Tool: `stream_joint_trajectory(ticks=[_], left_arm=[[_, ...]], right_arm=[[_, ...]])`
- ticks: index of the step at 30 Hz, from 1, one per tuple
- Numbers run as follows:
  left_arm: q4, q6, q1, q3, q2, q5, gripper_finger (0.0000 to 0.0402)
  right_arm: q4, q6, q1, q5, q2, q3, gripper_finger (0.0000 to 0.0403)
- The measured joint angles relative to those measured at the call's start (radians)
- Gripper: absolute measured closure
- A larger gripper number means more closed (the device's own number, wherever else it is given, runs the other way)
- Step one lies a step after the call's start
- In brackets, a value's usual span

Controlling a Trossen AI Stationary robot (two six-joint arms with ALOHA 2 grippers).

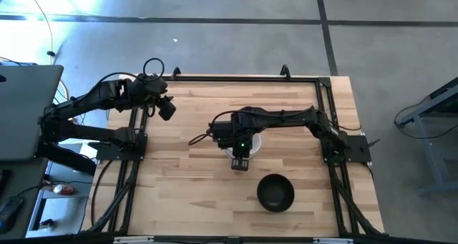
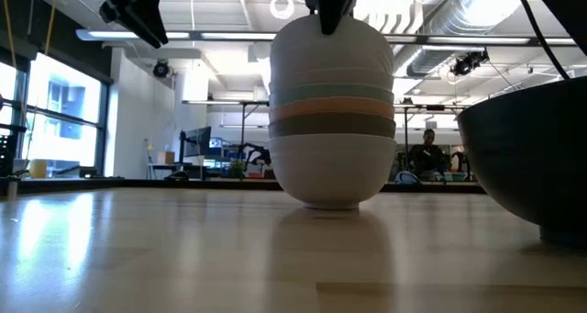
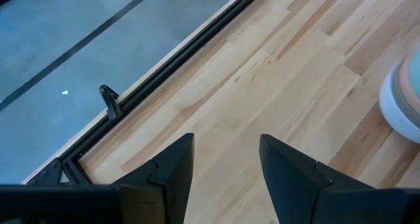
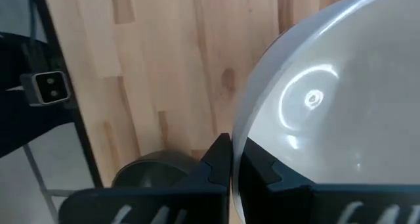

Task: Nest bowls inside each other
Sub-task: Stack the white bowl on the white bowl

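Note:
A stack of nested bowls (image 2: 332,120) stands near the table's middle: white at the bottom, then olive green, peach-orange and pale mint green, with white on top. My right gripper (image 1: 240,164) is over the stack, shut on the top white bowl (image 4: 328,99). In the high view the right arm hides most of the stack (image 1: 252,148). A black bowl (image 1: 275,192) stands alone on its base, nearer the table's front edge. My left gripper (image 1: 167,108) is open and empty, raised over the far left of the table. My right gripper holds the top white bowl by its rim (image 4: 244,135), one finger (image 4: 268,173) inside the bowl and one (image 4: 216,161) outside. The fingers come from above, pointing down. The bowl is upright on top of the stack; whether it rests fully in the bowl below, I cannot tell.
Black rails (image 1: 236,78) run along the table's far and side edges. Bare wood lies to the left of the stack and in front of it. The black bowl (image 2: 532,157) stands close to the low camera.

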Motion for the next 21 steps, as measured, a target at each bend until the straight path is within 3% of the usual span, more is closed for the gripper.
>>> stream_joint_trajectory(ticks=[13, 21], left_arm=[[0.000, 0.000, 0.000, 0.000, 0.000, 0.030, 0.0238], [0.000, -0.001, -0.001, 0.000, 0.000, 0.044, 0.0238]], right_arm=[[0.001, 0.036, 0.003, 0.134, 0.035, 0.000, 0.0403], [0.003, 0.041, 0.000, 0.119, 0.034, -0.048, 0.0403]])
